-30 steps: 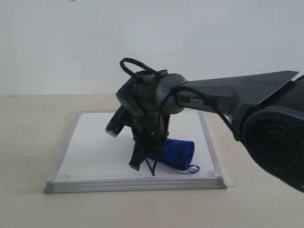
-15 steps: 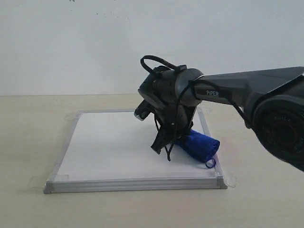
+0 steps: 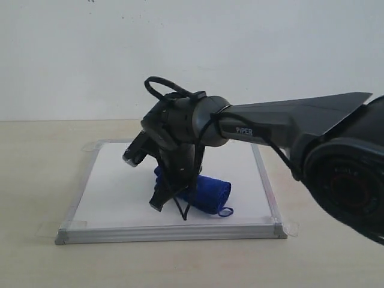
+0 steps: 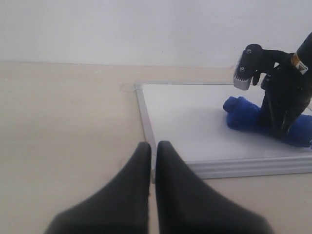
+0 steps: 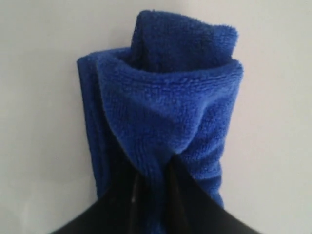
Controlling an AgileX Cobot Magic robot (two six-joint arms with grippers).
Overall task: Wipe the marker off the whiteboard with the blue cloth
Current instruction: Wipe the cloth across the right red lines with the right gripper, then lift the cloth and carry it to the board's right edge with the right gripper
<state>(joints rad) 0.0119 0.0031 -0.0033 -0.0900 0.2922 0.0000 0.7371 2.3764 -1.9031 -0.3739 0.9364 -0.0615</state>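
The whiteboard (image 3: 114, 186) lies flat on the table, silver-framed, with tape tabs at its corners; it also shows in the left wrist view (image 4: 190, 122). No red marker shows on its bare white surface. My right gripper (image 3: 171, 195) points down onto the board, shut on the blue cloth (image 3: 207, 193), which is bunched between its fingers (image 5: 195, 195) and pressed to the board (image 5: 273, 97). The cloth (image 5: 165, 102) fills the right wrist view and appears in the left wrist view (image 4: 241, 114). My left gripper (image 4: 152, 146) hovers off the board's near-left corner, shut on nothing.
A beige table (image 3: 36, 258) surrounds the board, with a white wall (image 3: 90, 54) behind. The right arm (image 3: 288, 120) reaches in across the board from the right. The cloth's small loop (image 3: 225, 211) trails near the board's front edge.
My right gripper swept the cloth from the board's right side back to the left, toward the middle front. The left gripper is not seen earlier.
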